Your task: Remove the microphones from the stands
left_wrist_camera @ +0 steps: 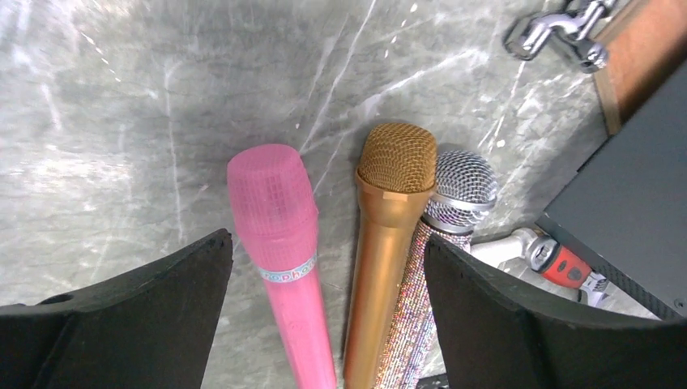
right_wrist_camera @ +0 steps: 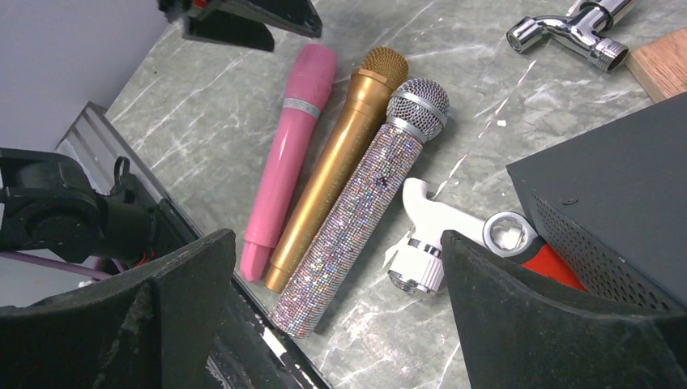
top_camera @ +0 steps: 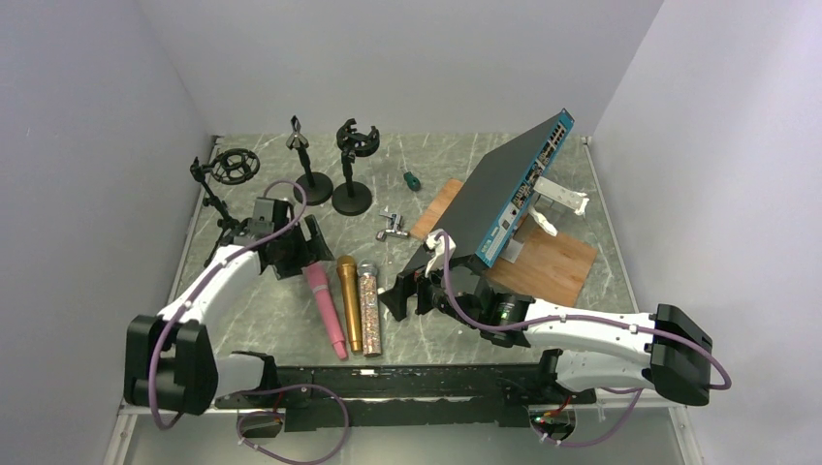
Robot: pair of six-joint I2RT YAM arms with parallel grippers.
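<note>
Three microphones lie side by side on the marble table: a pink microphone [top_camera: 326, 310], a gold microphone [top_camera: 349, 302] and a glitter microphone [top_camera: 369, 308]. They also show in the left wrist view, pink [left_wrist_camera: 279, 243], gold [left_wrist_camera: 387, 235] and glitter [left_wrist_camera: 458, 193], and in the right wrist view, pink [right_wrist_camera: 285, 162], gold [right_wrist_camera: 336, 154] and glitter [right_wrist_camera: 364, 203]. Three black stands at the back hold nothing: a shock mount stand [top_camera: 228, 174], a clip stand [top_camera: 305, 160] and a cradle stand [top_camera: 352, 170]. My left gripper [top_camera: 291, 254] is open and empty above the microphone heads. My right gripper [top_camera: 412, 295] is open and empty, right of the glitter microphone.
A tilted dark network switch [top_camera: 504, 194] leans over a wooden board [top_camera: 543, 266] at the right. A chrome tap [top_camera: 393, 228], a white tap part [right_wrist_camera: 425, 235], a red-handled wrench [right_wrist_camera: 535, 251] and a small green item [top_camera: 411, 180] lie around.
</note>
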